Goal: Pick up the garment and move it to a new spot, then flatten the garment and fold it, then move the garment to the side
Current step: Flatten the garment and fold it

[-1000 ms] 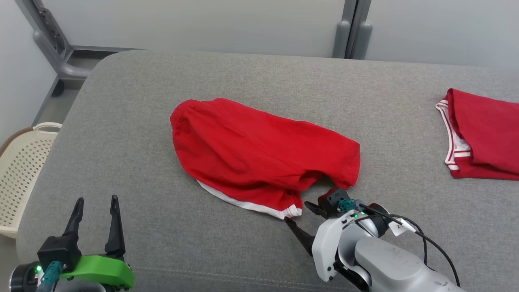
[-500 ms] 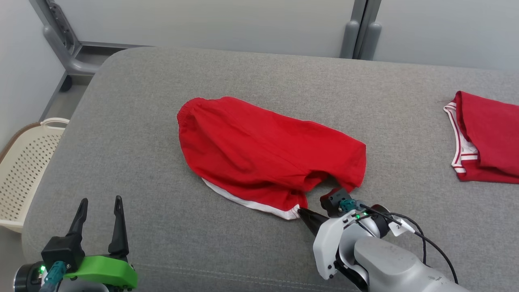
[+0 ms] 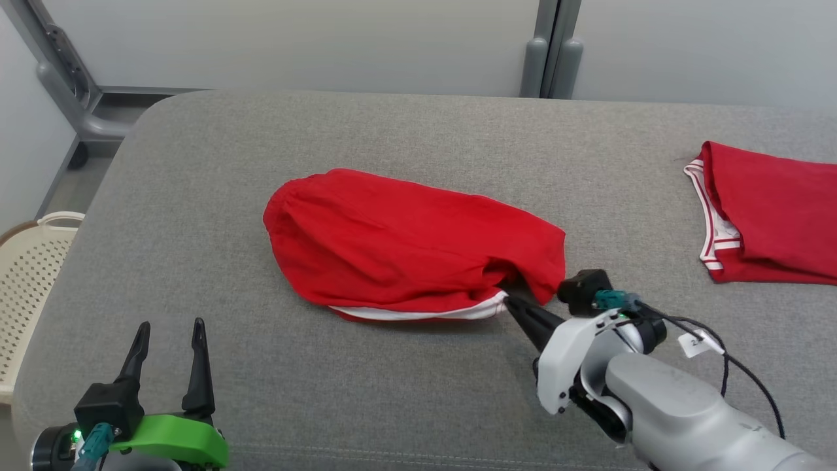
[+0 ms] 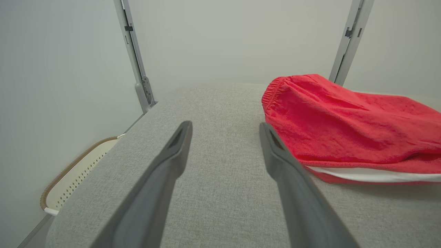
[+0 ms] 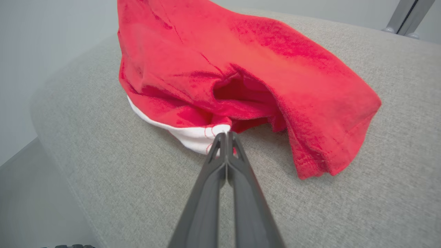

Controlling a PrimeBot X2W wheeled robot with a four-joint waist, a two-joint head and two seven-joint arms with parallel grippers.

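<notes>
1. In the head view, a red garment (image 3: pixel 405 248) with a white band along its near edge was seen lying bunched at the middle of the grey fabric-covered table (image 3: pixel 261 150). The right gripper (image 3: pixel 511 302) was placed at the garment's near right corner, its jaws pressed together on the white-banded hem. The left gripper (image 3: pixel 171 324) was held over the table's near left part, well apart from the garment, with its jaws spread and nothing between them. A second red piece of clothing (image 3: pixel 771 222), trimmed in white and red, was laid folded at the table's right end. A cream perforated basket (image 3: pixel 29 275) was seen beside the table on the left.
2. In the left wrist view, the left gripper's jaws were shown parted, with bare grey table between them. The gathered waistband end of the garment was seen just to the right of the right-hand jaw, and the white band ran along the cloth's lower edge. The basket's rim was visible below the table's edge at the lower left.
3. In the right wrist view, the jaws were shown closed flat against each other and clamped on the corner of the white band. Red cloth was heaped in folds behind them, around a dark opening. A loose flap at the right was rested on the table.
</notes>
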